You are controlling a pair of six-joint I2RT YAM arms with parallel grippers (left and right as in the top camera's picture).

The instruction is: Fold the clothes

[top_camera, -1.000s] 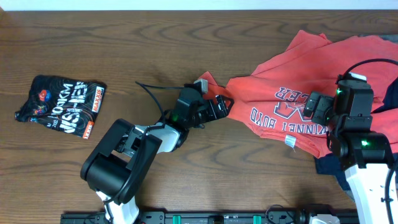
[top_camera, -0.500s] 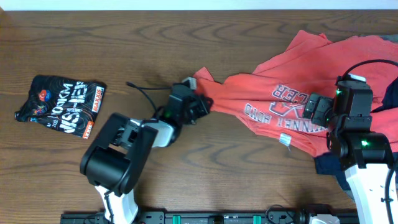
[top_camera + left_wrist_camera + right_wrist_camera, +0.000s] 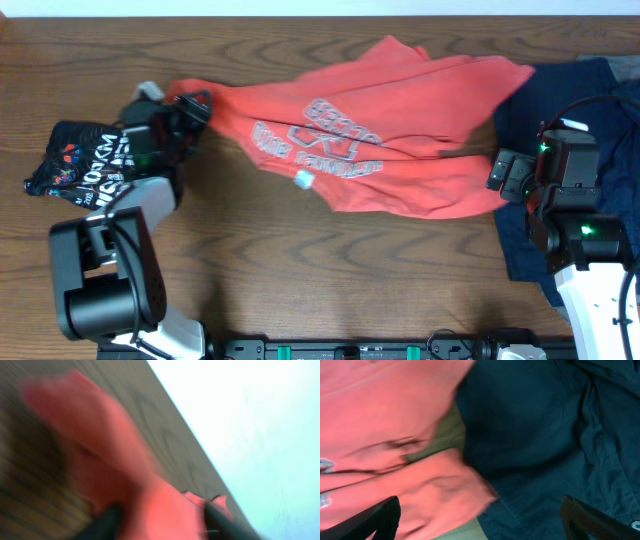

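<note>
The left tool (image 3: 190,108) is letting go of one edge of the red shirt (image 3: 370,145) out around 10 o'clock on the wooden surface (image 3: 330,270), right beside the black shirt (image 3: 85,165). Its wrist cam is super blurry, but red cloth is sitting between the two fingers. The shirt is lying stretched from there across to about 3 o'clock, lettering showing, its far end meeting the navy clothes (image 3: 600,95). The right tool (image 3: 500,178) is hovering there, fingers wide apart and gripping nothing.
</note>
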